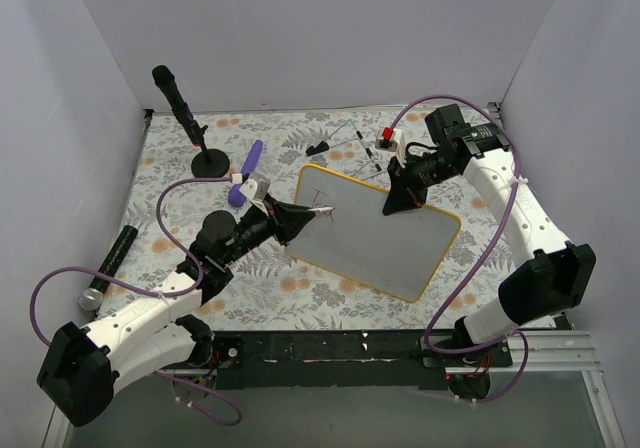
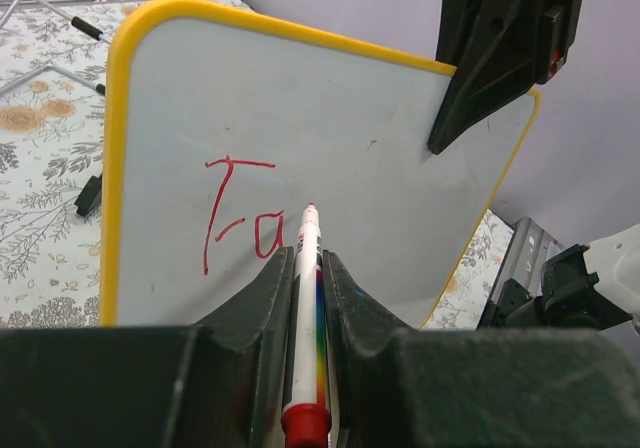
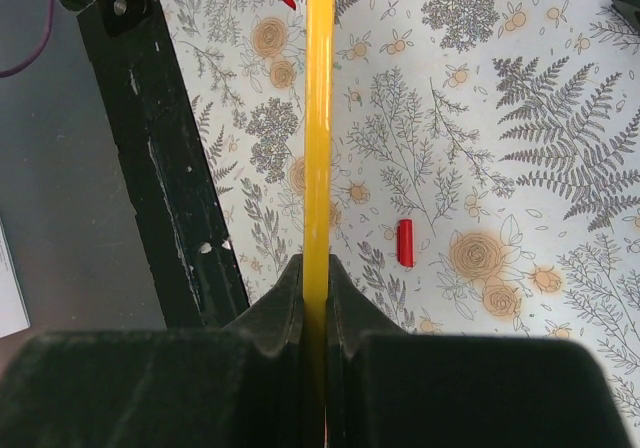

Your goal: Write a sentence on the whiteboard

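Observation:
The whiteboard with a yellow rim is held tilted above the middle of the table. My right gripper is shut on its far edge; in the right wrist view the yellow rim runs edge-on between the jaws of my right gripper. My left gripper is shut on a white marker with a rainbow stripe and red end. Its tip rests on the whiteboard just right of the sentence, which reads "Fa" in red. The left gripper sits at the board's left corner.
A black microphone stand is at the back left. A purple object lies near it. Small pens lie at the back. A red marker cap lies on the floral cloth. A black bar runs along the near edge.

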### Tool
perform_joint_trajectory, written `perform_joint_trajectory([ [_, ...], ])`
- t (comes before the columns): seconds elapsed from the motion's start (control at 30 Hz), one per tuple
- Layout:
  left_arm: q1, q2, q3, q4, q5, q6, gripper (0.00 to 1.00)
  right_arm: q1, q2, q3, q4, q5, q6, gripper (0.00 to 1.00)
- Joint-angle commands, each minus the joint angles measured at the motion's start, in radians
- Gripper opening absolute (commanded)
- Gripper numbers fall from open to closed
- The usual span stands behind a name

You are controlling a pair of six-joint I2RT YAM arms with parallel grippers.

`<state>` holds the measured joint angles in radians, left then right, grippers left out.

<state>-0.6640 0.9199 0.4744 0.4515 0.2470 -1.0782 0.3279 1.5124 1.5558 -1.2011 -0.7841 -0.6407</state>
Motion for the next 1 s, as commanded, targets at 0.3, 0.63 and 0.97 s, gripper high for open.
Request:
perform_joint_trajectory([
  [0.3, 0.001, 0.062, 0.082, 0.075, -0.014, 0.007, 0.00, 0.005, -0.029, 0.012, 0.040, -0.104, -0.025, 0.01],
  [0.63, 0.001, 0.077, 0.043, 0.030, -0.034, 0.026, 0.00, 0.005, -0.031, 0.010, 0.040, -0.106, -0.025, 0.01],
  [0.97, 0.001, 0.030, 0.033, 0.001, -0.012, 0.026, 0.00, 0.005, -0.031, 0.015, 0.040, -0.104, -0.024, 0.01],
])
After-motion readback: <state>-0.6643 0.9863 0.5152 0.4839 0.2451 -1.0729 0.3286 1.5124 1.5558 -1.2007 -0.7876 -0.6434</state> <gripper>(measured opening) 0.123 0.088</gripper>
